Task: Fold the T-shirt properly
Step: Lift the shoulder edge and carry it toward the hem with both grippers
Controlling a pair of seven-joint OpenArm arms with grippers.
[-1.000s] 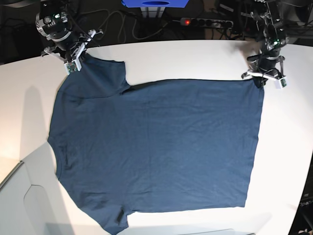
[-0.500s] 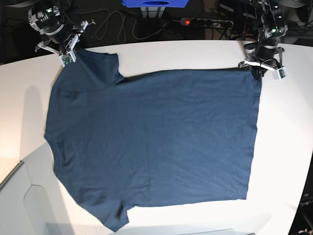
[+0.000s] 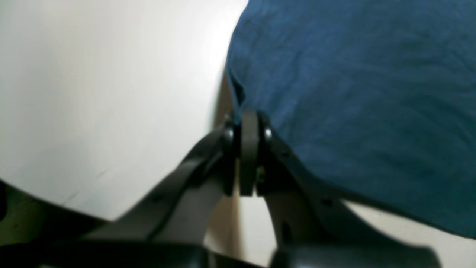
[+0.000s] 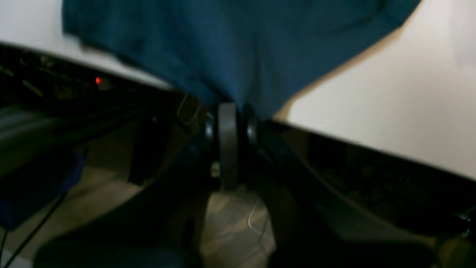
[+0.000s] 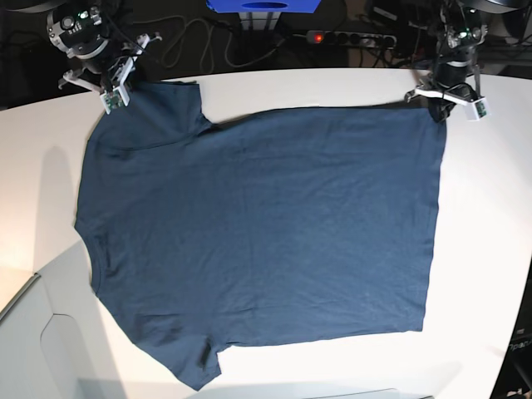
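Flat out, the T-shirt (image 5: 266, 241) lies spread on the white tabletop (image 5: 490, 241).
Left gripper (image 5: 450, 93) is clenched on a far hem corner — right gripper (image 5: 110, 79) is clenched on the far sleeve's edge.

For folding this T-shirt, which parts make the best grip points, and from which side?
The far-edge corners of the T-shirt: the sleeve end and the hem corner. It lies flat, so only edges give purchase, reached from the table's far side. The right gripper and left gripper are shut there.
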